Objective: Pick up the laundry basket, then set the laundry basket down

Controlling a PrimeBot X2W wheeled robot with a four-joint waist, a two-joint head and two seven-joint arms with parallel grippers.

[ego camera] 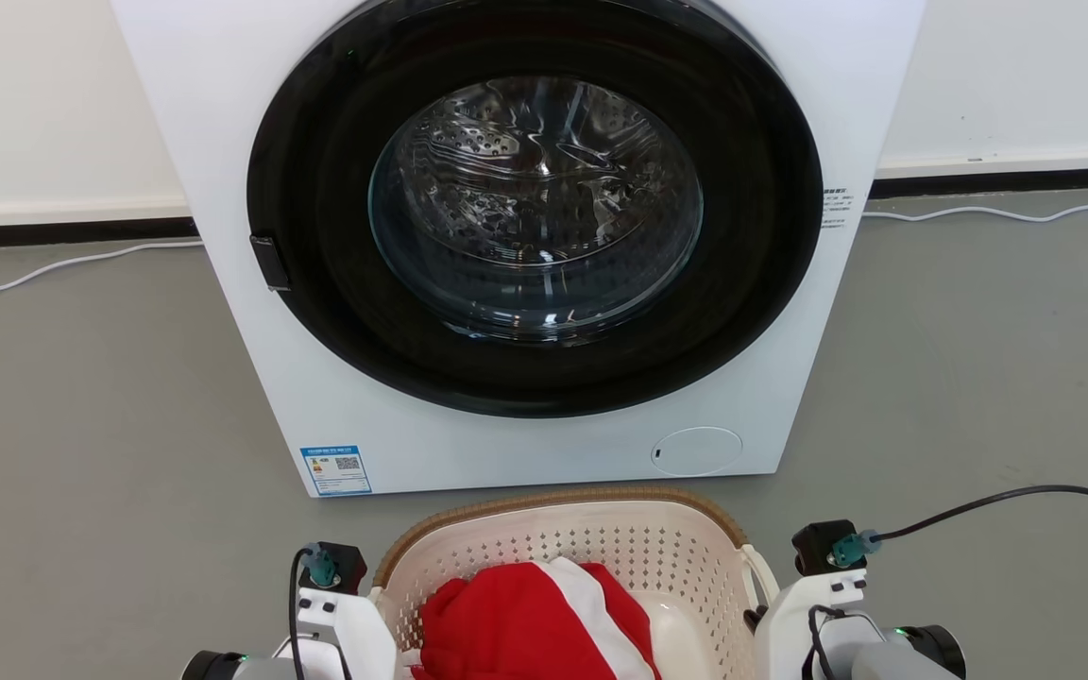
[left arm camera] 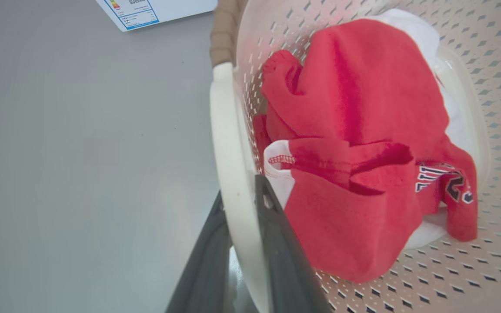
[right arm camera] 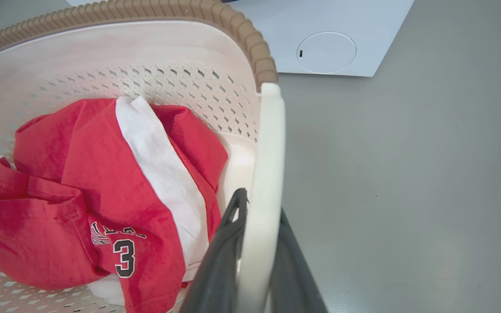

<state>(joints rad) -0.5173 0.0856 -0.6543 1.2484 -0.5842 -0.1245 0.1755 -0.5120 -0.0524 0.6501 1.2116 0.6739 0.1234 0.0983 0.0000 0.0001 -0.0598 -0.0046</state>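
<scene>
Basket [ego camera: 601, 548] perforated cream, woven-look rim [ego camera: 563, 499]; left gripper [left arm camera: 239, 191], right gripper [right arm camera: 262, 202] pinch smooth handles [right arm camera: 270, 143]

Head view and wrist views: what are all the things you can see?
washing machine: one, white with a black round door, by the wall
laundry basket: one, cream with a brown rim, in front of the machine
clothes: one bundle, red and white, inside the basket
cable: two stretches, white, on the floor by the wall
floor: one, grey, underneath
left gripper: one, dark fingers, shut on the basket's left handle
right gripper: one, dark fingers, shut on its right handle
</scene>
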